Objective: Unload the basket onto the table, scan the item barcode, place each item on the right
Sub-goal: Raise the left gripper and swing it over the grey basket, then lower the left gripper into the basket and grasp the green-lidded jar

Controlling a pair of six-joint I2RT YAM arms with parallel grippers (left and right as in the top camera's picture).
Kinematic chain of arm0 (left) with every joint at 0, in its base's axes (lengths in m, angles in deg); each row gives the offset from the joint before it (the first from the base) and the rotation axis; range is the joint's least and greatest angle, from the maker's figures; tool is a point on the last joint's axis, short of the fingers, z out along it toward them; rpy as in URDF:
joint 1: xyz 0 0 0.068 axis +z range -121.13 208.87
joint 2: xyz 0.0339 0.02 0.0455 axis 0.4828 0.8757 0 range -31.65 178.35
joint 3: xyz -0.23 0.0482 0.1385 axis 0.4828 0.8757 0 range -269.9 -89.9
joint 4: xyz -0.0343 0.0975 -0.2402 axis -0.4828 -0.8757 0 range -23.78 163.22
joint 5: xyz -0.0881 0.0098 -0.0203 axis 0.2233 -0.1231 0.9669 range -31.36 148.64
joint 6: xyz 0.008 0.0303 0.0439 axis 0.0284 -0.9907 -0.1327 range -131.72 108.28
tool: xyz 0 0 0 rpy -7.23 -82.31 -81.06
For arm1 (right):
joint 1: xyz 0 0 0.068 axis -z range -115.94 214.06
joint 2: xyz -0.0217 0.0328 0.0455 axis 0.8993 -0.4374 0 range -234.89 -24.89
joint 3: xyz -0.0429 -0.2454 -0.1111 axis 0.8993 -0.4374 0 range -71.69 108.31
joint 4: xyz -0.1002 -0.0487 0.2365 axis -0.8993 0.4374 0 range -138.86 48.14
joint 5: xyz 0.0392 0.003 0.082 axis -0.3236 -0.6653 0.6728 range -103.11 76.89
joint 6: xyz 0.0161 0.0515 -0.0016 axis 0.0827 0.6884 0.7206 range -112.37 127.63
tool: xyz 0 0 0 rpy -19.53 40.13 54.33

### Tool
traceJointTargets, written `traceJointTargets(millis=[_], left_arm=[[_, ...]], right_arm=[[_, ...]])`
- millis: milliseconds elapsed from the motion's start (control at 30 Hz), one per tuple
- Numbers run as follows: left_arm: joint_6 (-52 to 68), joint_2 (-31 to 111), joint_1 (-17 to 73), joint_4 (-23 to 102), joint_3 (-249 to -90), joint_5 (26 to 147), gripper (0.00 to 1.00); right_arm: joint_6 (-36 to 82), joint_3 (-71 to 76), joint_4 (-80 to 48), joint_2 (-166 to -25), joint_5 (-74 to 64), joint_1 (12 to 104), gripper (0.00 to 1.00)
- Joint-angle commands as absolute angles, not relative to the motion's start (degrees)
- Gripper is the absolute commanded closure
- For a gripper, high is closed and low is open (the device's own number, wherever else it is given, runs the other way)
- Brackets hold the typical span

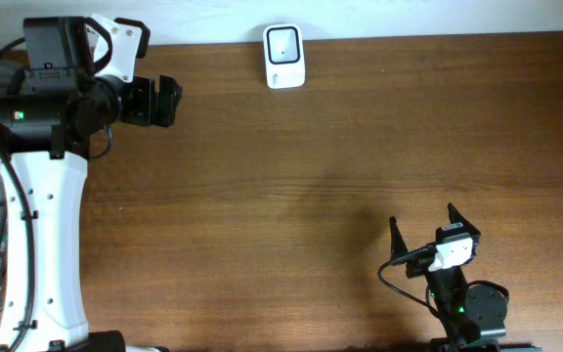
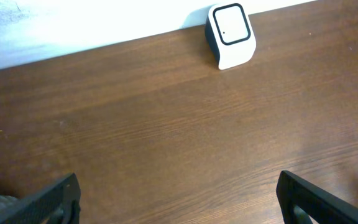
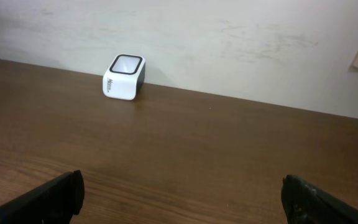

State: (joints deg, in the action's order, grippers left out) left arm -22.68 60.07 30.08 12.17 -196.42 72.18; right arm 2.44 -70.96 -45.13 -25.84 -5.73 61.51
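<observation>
The opening step, by my judgement: left pincer and right pincer both gape wide, holding nothing. The scanner stands at the far edge of the surface. No other item shows on the open tabletop; next, one must be found and gripped.

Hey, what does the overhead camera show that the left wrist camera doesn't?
Only the overhead view shows both arms: the left gripper open near the table's back left corner, and the right gripper open near the front right. Only the left wrist view shows the dark side of the white barcode scanner, with the left fingers set wide apart at its bottom corners. Both views show that scanner standing at the table's back edge against the pale wall.
</observation>
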Motion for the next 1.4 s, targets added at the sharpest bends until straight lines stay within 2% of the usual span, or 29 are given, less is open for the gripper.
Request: traceJointTargets(millis=[0, 167, 367, 533, 733, 867, 1200, 1300, 1367], left_arm=[[-21.00, 59.90, 30.17, 14.22, -197.64, 73.23, 0.01], [-21.02, 59.90, 30.17, 18.39, -197.64, 72.35, 0.01], [-21.02, 59.90, 30.17, 16.62, -197.64, 72.31, 0.01], [-20.84, 59.90, 31.65, 15.75, -197.64, 67.61, 0.01], [-17.80, 59.61, 34.23, 20.49, -200.22, 67.76, 0.00], [-19.18, 59.96, 34.23, 24.08, -200.20, 67.72, 0.05], [-19.09, 64.79, 34.37, 33.34, -200.60, 67.57, 0.08], [-17.74, 64.79, 39.65, 30.18, -205.93, 67.61, 0.11], [-16.86, 64.88, 45.01, 26.46, -206.52, 65.58, 0.16]], right_arm=[[1.89, -71.37, -44.98, -25.62, -6.21, 61.47, 0.02], [1.89, -71.37, -44.98, -25.62, -6.21, 61.47, 0.02], [1.89, -71.37, -44.98, -25.62, -6.21, 61.47, 0.02], [1.89, -71.37, -44.98, -25.62, -6.21, 61.47, 0.02], [1.89, -71.37, -44.98, -25.62, -6.21, 61.47, 0.02], [1.89, -71.37, -44.98, -25.62, -6.21, 61.47, 0.02], [1.89, -71.37, -44.98, -25.62, -6.21, 61.47, 0.02], [1.89, -71.37, -44.98, -25.62, -6.21, 61.47, 0.02], [1.89, -71.37, -44.98, -25.62, -6.21, 61.47, 0.02]])
